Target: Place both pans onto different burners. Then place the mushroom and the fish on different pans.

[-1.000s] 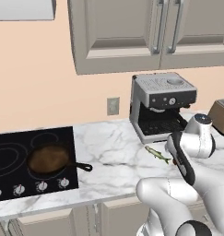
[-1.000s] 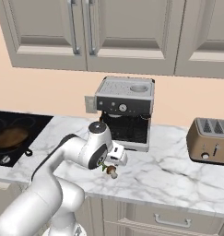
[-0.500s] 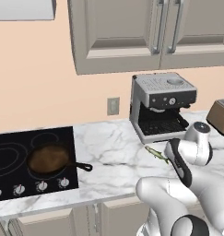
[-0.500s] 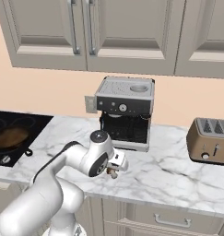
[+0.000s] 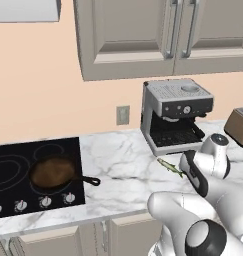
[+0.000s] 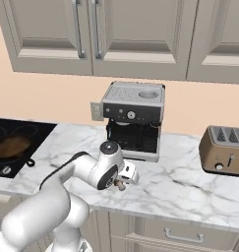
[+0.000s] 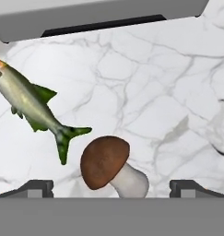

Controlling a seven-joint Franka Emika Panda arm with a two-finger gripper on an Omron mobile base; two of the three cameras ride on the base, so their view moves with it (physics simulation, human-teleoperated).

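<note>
The mushroom (image 7: 111,166), brown cap and white stem, lies on the marble counter between my gripper's (image 7: 115,189) two fingertips, which stand wide apart: open and not touching it. Just to its left in the hand view lies the greenish fish (image 7: 30,108), tail toward the mushroom. The fish (image 5: 169,166) rests in front of the coffee machine, beside my wrist. My gripper (image 6: 122,183) hangs low over the counter. The rusty-brown pan (image 5: 53,171) sits on a burner ring of the black cooktop (image 5: 23,200), handle pointing right. The all-dark pan is out of view.
A silver coffee machine (image 5: 175,115) stands against the wall right behind the fish and mushroom; its base (image 7: 99,16) runs across the top of the hand view. A brown toaster (image 6: 224,150) stands at the right. Cabinets hang overhead. Another burner ring (image 5: 8,172) lies left of the pan.
My arm has sunk a little toward the counter in front of the coffee machine. The pan and the fish have not moved.
</note>
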